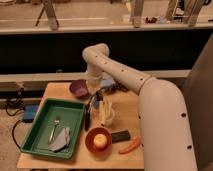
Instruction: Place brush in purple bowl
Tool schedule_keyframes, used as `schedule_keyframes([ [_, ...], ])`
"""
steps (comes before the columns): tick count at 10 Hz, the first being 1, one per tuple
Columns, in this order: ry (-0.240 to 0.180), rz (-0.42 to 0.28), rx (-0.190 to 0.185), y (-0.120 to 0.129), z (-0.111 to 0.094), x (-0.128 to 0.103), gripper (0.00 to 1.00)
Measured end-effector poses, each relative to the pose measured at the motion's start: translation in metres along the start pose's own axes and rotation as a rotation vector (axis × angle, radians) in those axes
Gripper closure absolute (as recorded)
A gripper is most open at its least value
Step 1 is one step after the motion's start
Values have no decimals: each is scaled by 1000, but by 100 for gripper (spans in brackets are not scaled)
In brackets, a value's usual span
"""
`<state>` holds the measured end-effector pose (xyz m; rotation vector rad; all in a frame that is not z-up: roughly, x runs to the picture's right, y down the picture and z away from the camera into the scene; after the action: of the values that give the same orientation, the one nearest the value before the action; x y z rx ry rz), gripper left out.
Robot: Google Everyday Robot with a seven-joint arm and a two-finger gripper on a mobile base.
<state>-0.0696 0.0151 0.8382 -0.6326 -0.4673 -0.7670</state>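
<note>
The purple bowl (78,88) stands at the back of the wooden table, left of centre. The brush (88,116) is a long dark stick that slants from under my gripper down along the right edge of the green tray. My gripper (97,96) hangs from the white arm just right of the purple bowl, at the brush's upper end. The gripper is open and does not hold the brush.
A green tray (37,131) on the left holds a silver fork (54,129) and a grey cloth (61,140). An orange bowl (90,142) with a yellow ball, a black block (120,136), an orange stick-like item (130,146) and a clear cup (106,114) stand nearby.
</note>
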Motion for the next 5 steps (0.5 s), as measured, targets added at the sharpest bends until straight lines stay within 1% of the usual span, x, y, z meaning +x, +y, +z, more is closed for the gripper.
schedule_keyframes([
  [1,7,-10,-4,1,2,-2,21],
  [5,7,-32,0,6,6,-6,20],
])
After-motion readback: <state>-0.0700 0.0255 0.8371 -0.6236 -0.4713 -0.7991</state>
